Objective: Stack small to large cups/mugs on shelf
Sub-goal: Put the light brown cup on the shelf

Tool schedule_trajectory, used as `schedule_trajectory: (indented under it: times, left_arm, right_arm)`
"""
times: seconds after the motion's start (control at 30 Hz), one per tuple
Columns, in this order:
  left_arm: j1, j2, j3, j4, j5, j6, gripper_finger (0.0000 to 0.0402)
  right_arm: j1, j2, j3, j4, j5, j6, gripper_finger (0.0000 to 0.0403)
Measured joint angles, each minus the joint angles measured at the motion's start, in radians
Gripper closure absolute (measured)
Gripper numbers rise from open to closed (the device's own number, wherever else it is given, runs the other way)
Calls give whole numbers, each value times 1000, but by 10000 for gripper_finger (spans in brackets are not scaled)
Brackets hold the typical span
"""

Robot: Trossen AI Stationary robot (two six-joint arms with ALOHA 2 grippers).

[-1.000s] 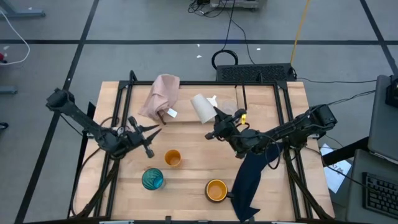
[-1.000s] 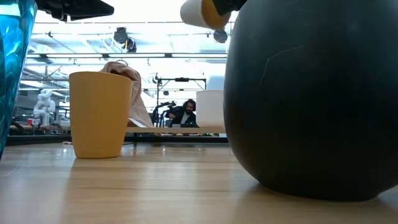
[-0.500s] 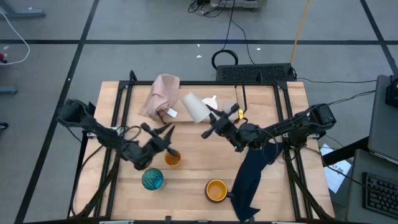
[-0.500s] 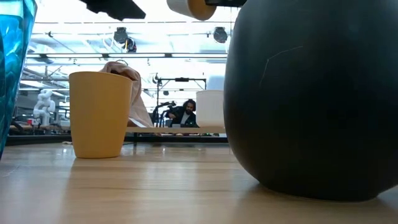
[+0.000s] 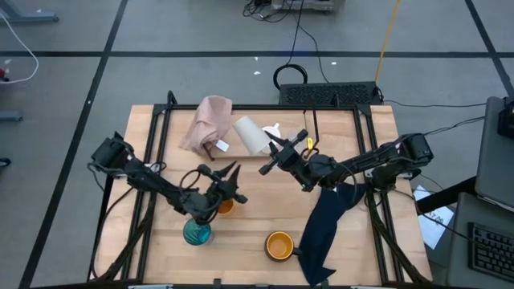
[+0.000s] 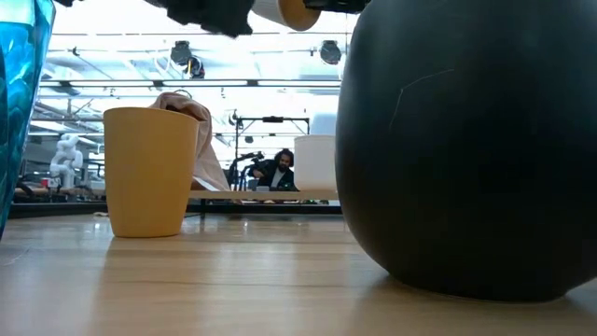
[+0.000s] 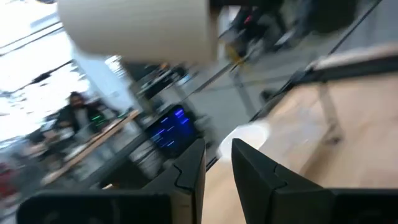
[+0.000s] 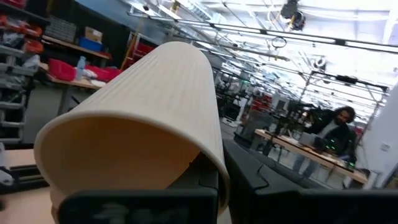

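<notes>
My right gripper (image 5: pixel 271 153) is shut on the beige cup (image 5: pixel 250 136), which it holds up over the table's far middle; the same cup shows in the low view (image 6: pixel 284 11). My left gripper (image 5: pixel 238 183) hovers open above the small orange cup (image 5: pixel 222 205), with nothing in the narrow gap between its fingers (image 7: pixel 216 158). The orange cup stands upright on the table (image 6: pixel 149 173). A teal glass (image 5: pixel 197 233) and a wider orange-yellow mug (image 5: pixel 279 245) stand near the front edge. A thin black rod of the shelf (image 5: pixel 314 124) shows at the far right. My right gripper holds the beige cup by its wall at the rim (image 8: pixel 208 158). One dark finger (image 8: pixel 249 180) lies outside the wall; the other shows inside the cup's mouth. The cup lies on its side, lifted clear of the table, its base pointing toward the far left.
A pink cloth (image 5: pixel 210 124) lies at the far left and a navy cloth (image 5: pixel 325 233) hangs over the near right. Something white (image 5: pixel 275 130) sits behind the held cup. A large dark round body (image 6: pixel 466 149) fills the right of the low view.
My left gripper has swung toward the table's right and come over the small orange cup, nearer the right gripper. My right gripper has rolled and carried the beige cup a little toward the table's left; the cup stays lifted.
</notes>
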State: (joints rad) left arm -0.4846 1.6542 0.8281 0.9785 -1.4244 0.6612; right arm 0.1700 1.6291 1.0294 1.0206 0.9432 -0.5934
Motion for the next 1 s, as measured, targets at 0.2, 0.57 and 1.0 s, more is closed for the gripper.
schedule_trajectory:
  times: [0.2,0.57,1.0]
  left_arm:
    - [-15,-1,0,196,164,97,321]
    - [29,11,1,331,293,195,321]
    - [97,29,0,423,324,248,321]
  right_arm:
    - [-20,0,0,0,-86,76,403]
    - [-17,10,0,55,-111,82,403]
    - [-16,10,0,52,-110,87,403]
